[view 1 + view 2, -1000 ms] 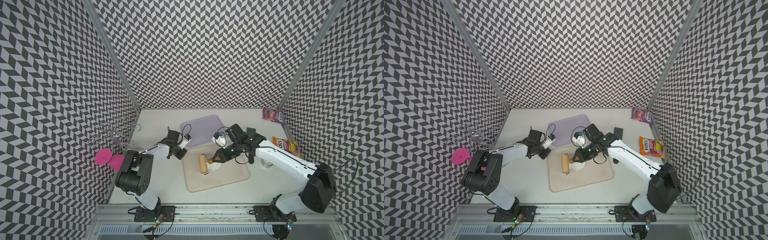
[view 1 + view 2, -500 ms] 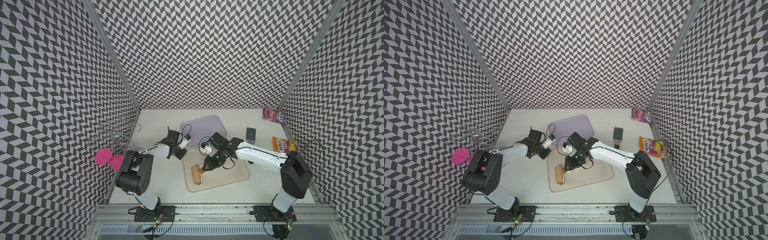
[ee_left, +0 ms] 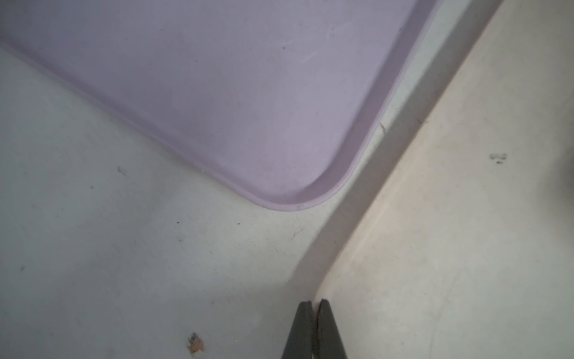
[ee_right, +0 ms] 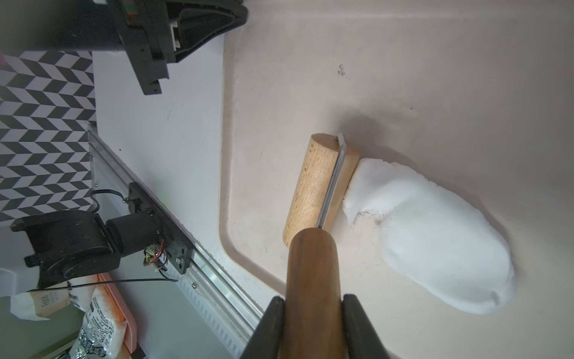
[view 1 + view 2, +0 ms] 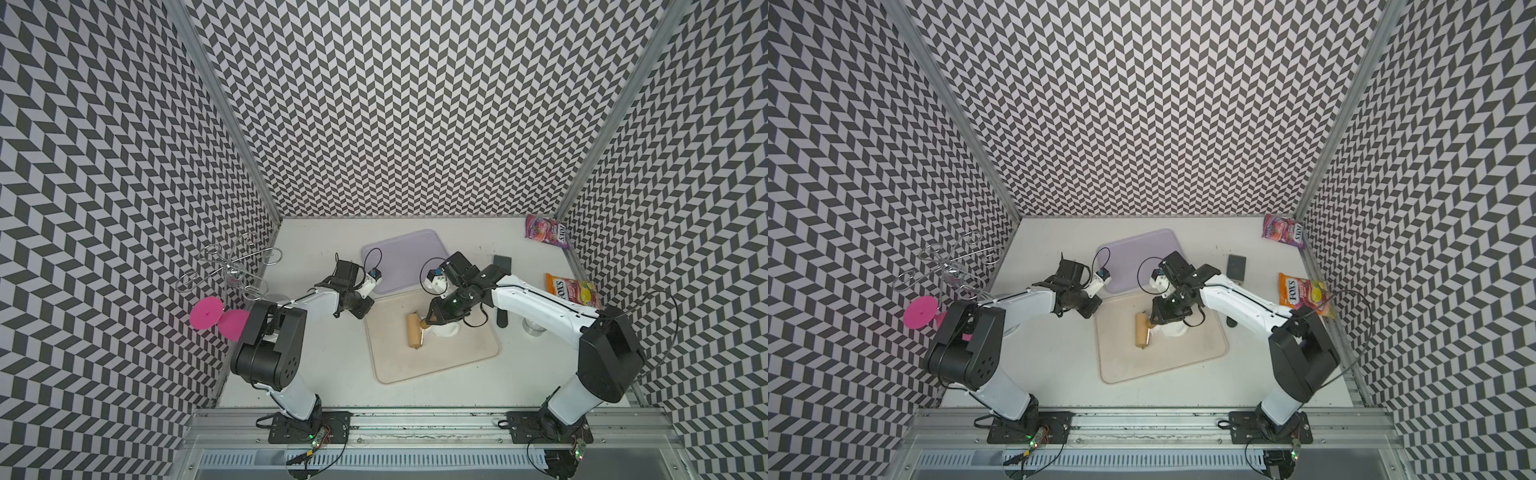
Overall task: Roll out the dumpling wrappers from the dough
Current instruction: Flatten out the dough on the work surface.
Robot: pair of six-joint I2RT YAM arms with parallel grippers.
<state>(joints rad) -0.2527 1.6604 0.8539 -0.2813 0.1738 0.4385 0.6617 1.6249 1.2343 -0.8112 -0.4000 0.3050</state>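
On beige mat (image 5: 457, 357), oblong dough (image 4: 435, 236) end-on against roller (image 4: 313, 183); right claw (image 4: 313, 298) tight on its handle (image 4: 310, 264), left claw (image 3: 314, 303) together.

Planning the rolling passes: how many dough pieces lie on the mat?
1. The dough lies on the mat, against the roller held by the right gripper. No cut wrappers show, though the arm may hide some of the mat.

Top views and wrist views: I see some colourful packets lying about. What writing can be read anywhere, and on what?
"FOX'S": on the orange sweet bag at the table's right side.
"FOX'S": upside down, on the purple sweet bag in the far right corner.
"face": as it seems to read, on a pale packet in the right wrist view.
Smaller print on both bags and on the silvery packet: too small or blurred to read.
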